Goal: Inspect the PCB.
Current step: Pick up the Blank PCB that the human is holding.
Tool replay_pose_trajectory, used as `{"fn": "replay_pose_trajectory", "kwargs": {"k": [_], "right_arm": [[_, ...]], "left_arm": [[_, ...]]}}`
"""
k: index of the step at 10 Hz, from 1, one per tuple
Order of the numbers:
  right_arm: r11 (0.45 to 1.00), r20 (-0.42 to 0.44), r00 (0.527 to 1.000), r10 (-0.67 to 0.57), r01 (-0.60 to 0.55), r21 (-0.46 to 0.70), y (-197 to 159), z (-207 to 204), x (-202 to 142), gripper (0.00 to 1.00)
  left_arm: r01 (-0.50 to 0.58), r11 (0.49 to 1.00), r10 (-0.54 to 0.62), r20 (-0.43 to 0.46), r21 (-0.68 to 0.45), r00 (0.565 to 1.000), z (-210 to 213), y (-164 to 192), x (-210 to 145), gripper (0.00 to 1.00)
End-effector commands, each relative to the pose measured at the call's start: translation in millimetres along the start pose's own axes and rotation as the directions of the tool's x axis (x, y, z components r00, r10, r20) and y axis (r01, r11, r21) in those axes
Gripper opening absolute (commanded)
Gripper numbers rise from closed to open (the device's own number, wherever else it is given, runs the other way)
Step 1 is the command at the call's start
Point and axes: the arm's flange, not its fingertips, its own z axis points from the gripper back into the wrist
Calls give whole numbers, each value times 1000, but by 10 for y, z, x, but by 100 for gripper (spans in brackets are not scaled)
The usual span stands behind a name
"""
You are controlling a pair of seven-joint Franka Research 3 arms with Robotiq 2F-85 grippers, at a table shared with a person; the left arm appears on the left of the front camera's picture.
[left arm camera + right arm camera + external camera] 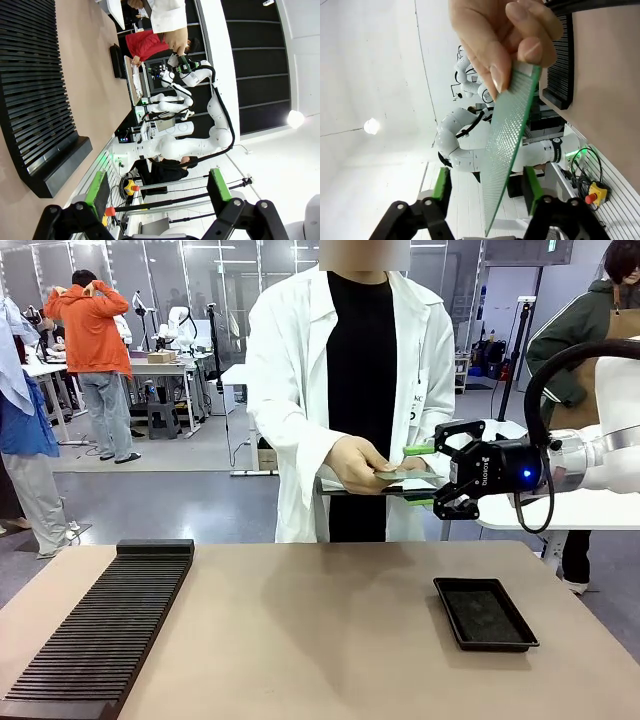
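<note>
The person's hand (360, 465) holds the PCB (405, 475) out over the far table edge, a thin green board seen almost edge-on. My right gripper (418, 477) reaches in from the right with its jaws wide apart, one above and one below the board's near end. In the right wrist view the PCB (507, 150) runs down between the green pads (441, 182), clear of both, pinched at its top by the person's fingers (500, 35). My left gripper (159, 175) stands open with nothing between its fingers.
A shallow black tray (485, 613) lies on the table at the right. A long black slotted rack (100, 630) fills the left side. The person holds a dark flat board (345, 490) just under the PCB. Other people stand in the background.
</note>
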Motion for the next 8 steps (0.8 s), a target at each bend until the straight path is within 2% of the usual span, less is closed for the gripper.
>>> {"fn": "replay_pose_trajectory", "kwargs": {"k": [1, 3, 4, 5, 8], "right_arm": [[1000, 21, 1000, -22, 22, 21, 57, -104, 39, 0], [999, 20, 1000, -24, 24, 22, 48, -141, 21, 0], [1000, 21, 1000, -23, 22, 21, 39, -163, 19, 5], [1000, 20, 1000, -21, 20, 19, 33, -190, 17, 0], [1000, 27, 999, -22, 22, 11, 16, -229, 11, 0]], "left_arm": [[3, 1000, -3, 3, 5, 1000, 0, 0, 7, 100], [3, 1000, -3, 3, 5, 1000, 0, 0, 7, 100], [3, 1000, -3, 3, 5, 1000, 0, 0, 7, 100], [3, 1000, -3, 3, 5, 1000, 0, 0, 7, 100], [3, 1000, -3, 3, 5, 1000, 0, 0, 7, 100]]}}
